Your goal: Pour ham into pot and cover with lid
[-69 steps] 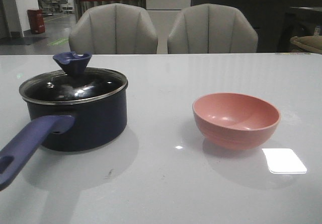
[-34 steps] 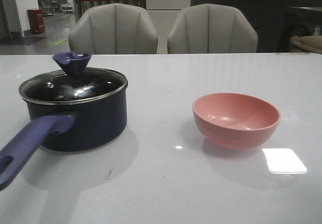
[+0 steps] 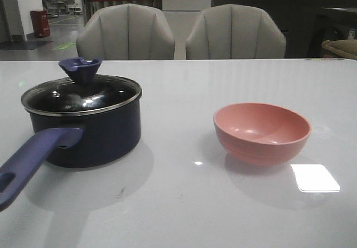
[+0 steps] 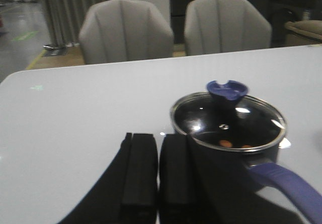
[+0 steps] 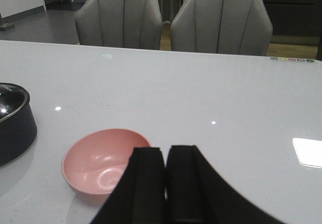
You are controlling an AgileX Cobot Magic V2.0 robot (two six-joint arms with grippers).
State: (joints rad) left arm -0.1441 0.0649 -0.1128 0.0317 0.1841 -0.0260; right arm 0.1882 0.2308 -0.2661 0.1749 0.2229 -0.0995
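The dark navy pot (image 3: 89, 134) stands on the left of the table, its purple-blue handle (image 3: 28, 161) pointing toward me. The glass lid (image 3: 81, 97) with the dark blue knob (image 3: 81, 69) sits on it. In the left wrist view, small orange ham slices (image 4: 227, 143) show through the lid (image 4: 229, 121). The pink bowl (image 3: 261, 132) stands empty on the right; it also shows in the right wrist view (image 5: 103, 163). My left gripper (image 4: 158, 139) is shut and empty, just beside the pot. My right gripper (image 5: 166, 151) is shut and empty, beside the bowl. Neither gripper shows in the front view.
Two grey chairs (image 3: 127, 33) (image 3: 235, 33) stand behind the table's far edge. A bright glare patch (image 3: 315, 178) lies on the white table near the bowl.
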